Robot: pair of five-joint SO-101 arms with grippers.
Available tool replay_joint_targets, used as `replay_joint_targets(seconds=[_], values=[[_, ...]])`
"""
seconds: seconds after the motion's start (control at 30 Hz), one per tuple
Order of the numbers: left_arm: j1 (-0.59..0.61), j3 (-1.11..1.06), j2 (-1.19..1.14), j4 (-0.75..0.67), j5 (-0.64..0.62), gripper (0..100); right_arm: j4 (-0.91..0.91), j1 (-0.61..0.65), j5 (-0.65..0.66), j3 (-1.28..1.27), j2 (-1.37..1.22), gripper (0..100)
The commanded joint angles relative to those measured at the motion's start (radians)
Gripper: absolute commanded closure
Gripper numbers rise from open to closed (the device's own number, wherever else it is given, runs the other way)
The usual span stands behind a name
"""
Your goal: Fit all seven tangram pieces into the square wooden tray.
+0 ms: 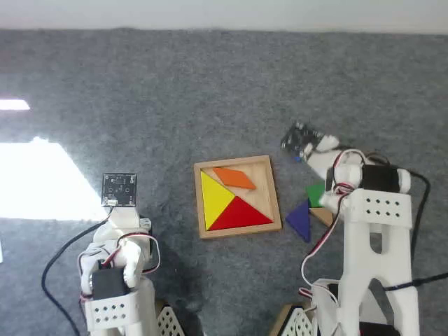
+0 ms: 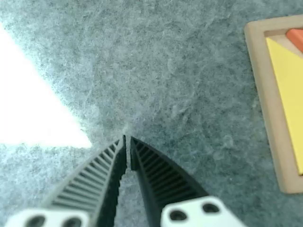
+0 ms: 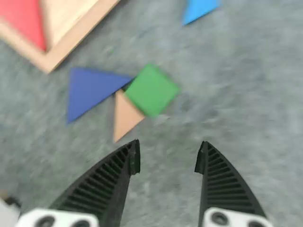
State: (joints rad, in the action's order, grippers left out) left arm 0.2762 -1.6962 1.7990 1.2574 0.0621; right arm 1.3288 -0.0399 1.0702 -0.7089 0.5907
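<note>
The square wooden tray [image 1: 274, 203] lies mid-table and holds a yellow triangle [image 1: 213, 196], a red triangle [image 1: 239, 213] and an orange parallelogram [image 1: 234, 178]. Just right of it lie a dark blue triangle [image 1: 299, 221], a green square [image 1: 315, 192] and a tan triangle [image 1: 323, 215]. My right gripper [image 3: 169, 153] hangs open above the felt, short of the green square [image 3: 151, 90], tan triangle [image 3: 125, 118] and dark blue triangle [image 3: 90, 90]. A light blue triangle [image 3: 199, 9] lies farther off. My left gripper [image 2: 127, 139] is shut and empty, well left of the tray [image 2: 265, 94].
Grey felt covers the table. A bright patch of light [image 1: 38, 178] falls on its left side, close to the left arm [image 1: 119, 231]. The right arm [image 1: 371, 210] stands over the loose pieces, partly hiding them from above.
</note>
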Motion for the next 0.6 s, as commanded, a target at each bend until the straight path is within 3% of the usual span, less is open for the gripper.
replay_joint_targets(seconds=[0.0,0.57], values=[[0.008,0.013,0.018,0.003,0.000,99,-0.022,-0.015,0.084,-0.054,-0.035,79.4],[0.008,0.013,0.018,0.003,0.000,99,-0.111,0.035,0.192,-0.068,-0.352,79.4]])
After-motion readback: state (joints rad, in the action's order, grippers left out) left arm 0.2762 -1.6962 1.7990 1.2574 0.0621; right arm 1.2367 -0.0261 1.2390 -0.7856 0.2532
